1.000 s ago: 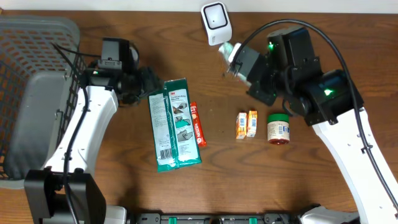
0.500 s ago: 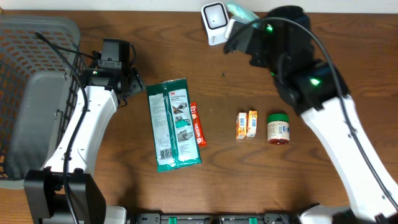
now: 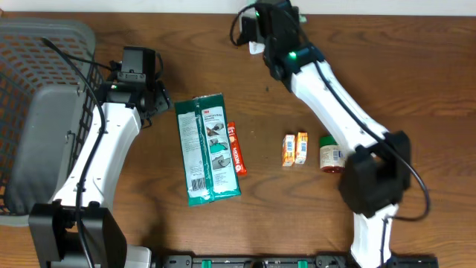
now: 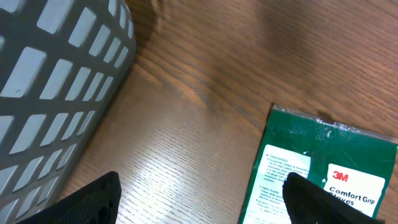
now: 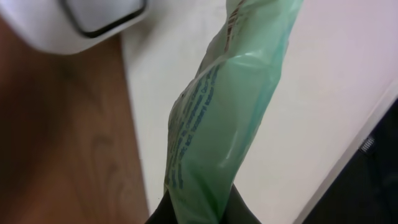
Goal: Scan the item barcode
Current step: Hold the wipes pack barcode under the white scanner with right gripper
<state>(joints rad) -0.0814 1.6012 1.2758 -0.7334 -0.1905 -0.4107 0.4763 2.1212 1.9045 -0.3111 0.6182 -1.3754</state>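
The item, a light green plastic pouch [image 5: 227, 112] with blue print, stands upright in my right gripper [image 5: 198, 214], which is shut on its lower end. The white scanner [image 5: 93, 18] sits just to its upper left. In the overhead view my right arm [image 3: 297, 59] reaches to the table's back edge and covers most of the scanner [image 3: 256, 48]; the pouch is hidden there. My left gripper [image 3: 162, 100] [image 4: 202, 205] is open and empty over bare wood, beside the top left corner of a green 3M package [image 3: 208, 149] [image 4: 323, 174].
A grey mesh basket [image 3: 37, 112] [image 4: 56, 81] fills the left side. A red bar [image 3: 236, 149] lies next to the green package. Two small orange boxes [image 3: 295, 148] and a jar [image 3: 329, 155] sit right of centre, the jar partly under my right arm.
My right arm swung the pouch farther back, from right of the scanner to over it at the back edge. My left gripper opened and drew back from the green package.
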